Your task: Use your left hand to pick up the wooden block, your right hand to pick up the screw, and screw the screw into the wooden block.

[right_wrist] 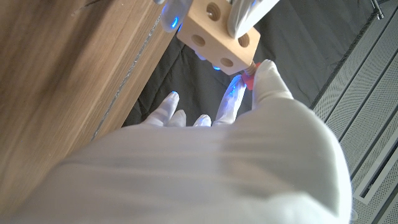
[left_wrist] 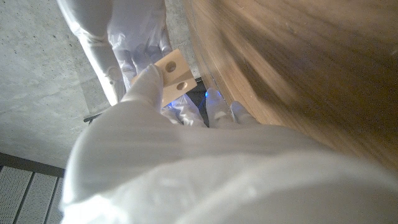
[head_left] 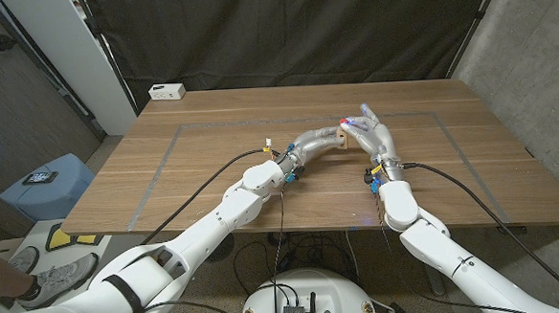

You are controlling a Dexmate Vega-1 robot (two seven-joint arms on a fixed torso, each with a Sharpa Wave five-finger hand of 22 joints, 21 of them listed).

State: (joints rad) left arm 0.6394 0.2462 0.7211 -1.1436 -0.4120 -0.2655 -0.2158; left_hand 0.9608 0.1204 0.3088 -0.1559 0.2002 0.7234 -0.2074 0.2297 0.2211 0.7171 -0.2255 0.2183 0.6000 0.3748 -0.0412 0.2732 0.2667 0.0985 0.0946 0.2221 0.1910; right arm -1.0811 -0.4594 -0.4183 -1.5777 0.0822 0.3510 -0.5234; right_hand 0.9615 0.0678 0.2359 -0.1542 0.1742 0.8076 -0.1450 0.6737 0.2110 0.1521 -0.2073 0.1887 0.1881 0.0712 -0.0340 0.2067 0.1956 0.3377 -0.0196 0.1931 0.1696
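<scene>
Wooden block [right_wrist: 219, 36] with round holes, held up over the desk [head_left: 214, 179] between two white hands.
The left hand [head_left: 319, 142] has its fingers [left_wrist: 151, 79] clamped on the block. The right hand [head_left: 371, 132] pinches a small red screw [right_wrist: 248, 78] between its fingers [right_wrist: 268, 74], right at the block's corner. A white box [head_left: 167, 90] sits far away at the desk's back edge.

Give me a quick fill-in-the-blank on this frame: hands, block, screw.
1. The wooden block is held by the ___ hand.
2. The right hand pinches a ___ screw against the block.
3. The block's faces show round ___.
4. A small white box sits on the ___ table.

Missing: left; red; holes; wooden
</scene>
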